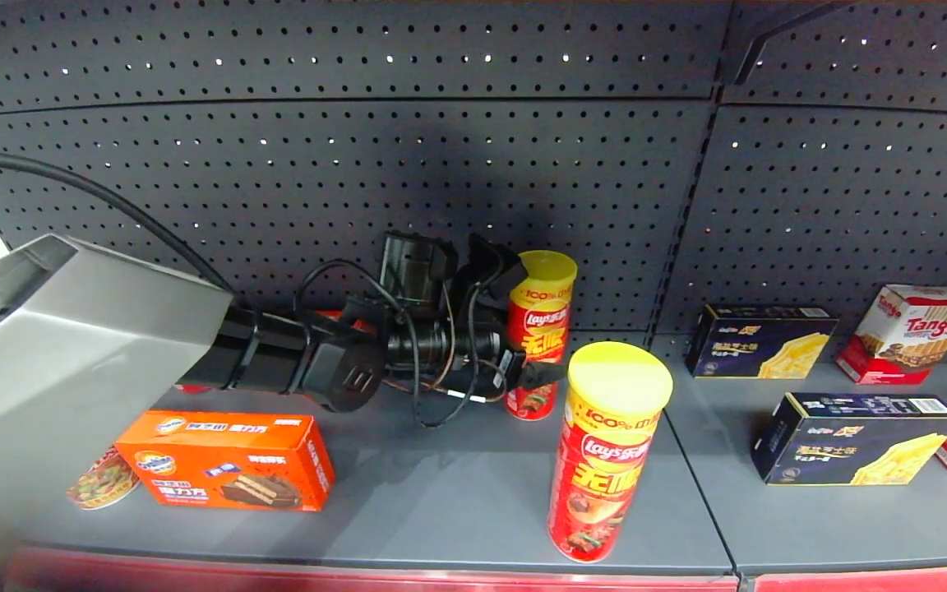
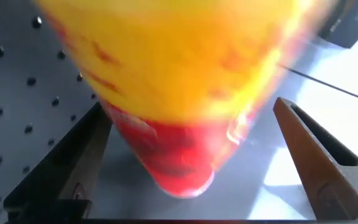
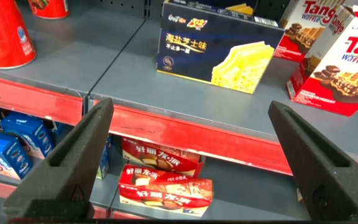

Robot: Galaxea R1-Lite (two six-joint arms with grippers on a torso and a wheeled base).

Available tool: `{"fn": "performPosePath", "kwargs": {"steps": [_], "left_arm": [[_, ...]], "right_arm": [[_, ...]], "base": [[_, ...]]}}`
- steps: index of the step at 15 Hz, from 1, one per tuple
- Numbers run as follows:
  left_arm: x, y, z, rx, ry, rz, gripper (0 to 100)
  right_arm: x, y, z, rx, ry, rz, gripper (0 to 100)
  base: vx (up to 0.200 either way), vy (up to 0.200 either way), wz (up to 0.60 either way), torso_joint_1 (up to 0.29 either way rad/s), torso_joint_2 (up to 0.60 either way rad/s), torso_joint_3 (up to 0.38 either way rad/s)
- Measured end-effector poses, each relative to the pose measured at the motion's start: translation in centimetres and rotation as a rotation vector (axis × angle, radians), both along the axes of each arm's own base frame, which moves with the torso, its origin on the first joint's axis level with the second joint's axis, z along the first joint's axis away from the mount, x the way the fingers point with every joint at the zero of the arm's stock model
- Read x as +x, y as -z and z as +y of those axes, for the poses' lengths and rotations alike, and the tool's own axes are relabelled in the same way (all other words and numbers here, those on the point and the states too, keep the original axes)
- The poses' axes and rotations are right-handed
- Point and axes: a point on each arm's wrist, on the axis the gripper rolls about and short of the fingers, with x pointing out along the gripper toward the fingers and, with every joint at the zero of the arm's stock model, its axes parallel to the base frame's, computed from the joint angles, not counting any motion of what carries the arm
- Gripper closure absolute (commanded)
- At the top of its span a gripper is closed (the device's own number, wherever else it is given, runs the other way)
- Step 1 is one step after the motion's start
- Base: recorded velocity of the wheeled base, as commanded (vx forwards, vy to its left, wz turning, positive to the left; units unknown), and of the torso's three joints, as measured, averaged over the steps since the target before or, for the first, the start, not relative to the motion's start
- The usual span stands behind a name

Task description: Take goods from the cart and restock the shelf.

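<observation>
Left gripper (image 1: 527, 325): jaws wide, 1 rear chip can (image 1: 544, 308) between them, unclamped. Front chip can (image 1: 609, 444): near its fingertips. Right gripper (image 3: 191, 106): wide, empty.

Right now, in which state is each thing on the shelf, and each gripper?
rear chip can: upright, lid on.
front chip can: upright, lid on, standing free.
orange box: closed.
front dark blue box: closed.
left gripper: open around the rear chip can.
right gripper: open, empty.
</observation>
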Motion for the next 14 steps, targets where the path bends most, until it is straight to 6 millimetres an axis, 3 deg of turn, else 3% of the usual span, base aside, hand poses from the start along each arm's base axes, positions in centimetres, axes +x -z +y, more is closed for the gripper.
{"fn": "performPosePath", "kwargs": {"steps": [10,14], "left_arm": [[-4.3,-2.8,5.5,-0.01,-0.078,-0.023,0],[-5.9,-3.9,6.7,0.02,-0.185,-0.049,0]], "right_arm": [[0.0,0.2,0.0,0.026,0.003,0.018,0],[0.0,0.2,0.0,0.026,0.003,0.018,0]], "base": [[0.0,0.0,0.0,0.0,0.0,0.0],[0.0,0.0,0.0,0.0,0.0,0.0]]}}
